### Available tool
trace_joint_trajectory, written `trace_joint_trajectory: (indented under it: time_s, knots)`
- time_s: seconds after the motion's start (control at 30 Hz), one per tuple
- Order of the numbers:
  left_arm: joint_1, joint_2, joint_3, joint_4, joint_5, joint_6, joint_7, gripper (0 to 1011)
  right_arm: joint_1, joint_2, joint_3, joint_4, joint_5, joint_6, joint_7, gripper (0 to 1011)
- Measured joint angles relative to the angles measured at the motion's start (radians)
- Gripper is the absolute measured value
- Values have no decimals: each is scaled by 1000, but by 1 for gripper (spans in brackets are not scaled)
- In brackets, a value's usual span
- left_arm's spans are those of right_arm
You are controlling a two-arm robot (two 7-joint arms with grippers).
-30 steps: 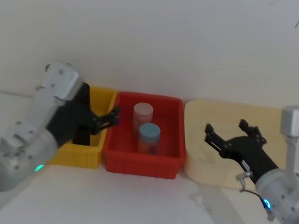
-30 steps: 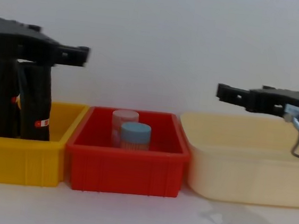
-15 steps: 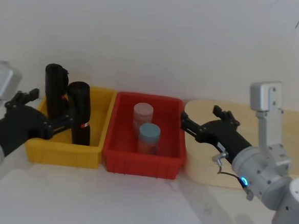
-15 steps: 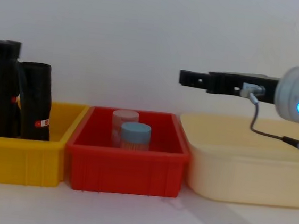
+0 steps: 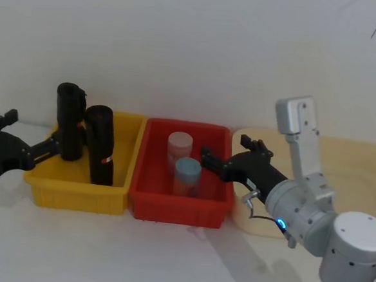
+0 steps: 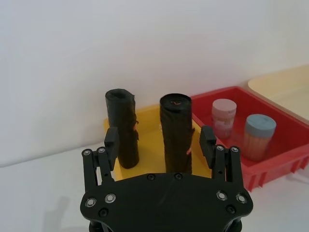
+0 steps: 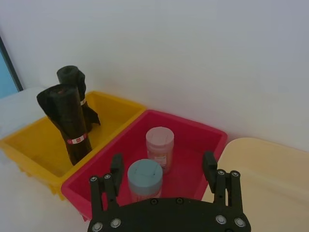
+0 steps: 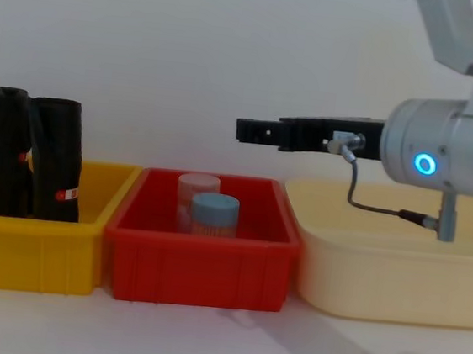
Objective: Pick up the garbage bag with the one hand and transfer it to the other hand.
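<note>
Nothing can be read; the red-and-white label (image 7: 77,140) on the garbage bag (image 7: 66,116) is too small to make out

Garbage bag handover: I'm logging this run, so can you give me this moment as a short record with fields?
bag: upright in the yellow bin, beside a lumpier roll, not held
left gripper: open, short of the yellow bin, facing the rolls
right gripper: open, raised over the red bin's right side, holding nothing
red bin contents: pink-lidded jar, blue-lidded jar
stage: pickup not yet done
</note>
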Motion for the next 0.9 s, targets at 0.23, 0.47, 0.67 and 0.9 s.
trace_joint_trajectory:
  time_s: [0.23,0.47,0.67,0.9]
  knots:
    - [-57,-8,6,101,-23,-48,-59,1002,20,-15,-20,28,-19,9,2,1000]
    - [-150,-15,45,229,-47,-81,-136,1001,39,-31,-30,64,-34,9,4,1000]
    - [-225,-19,88,319,-56,-89,-194,1002,45,-39,-33,79,-43,1,3,1000]
    - [-335,-27,158,440,-56,-90,-270,1001,46,-46,-33,91,-53,-10,2,1000]
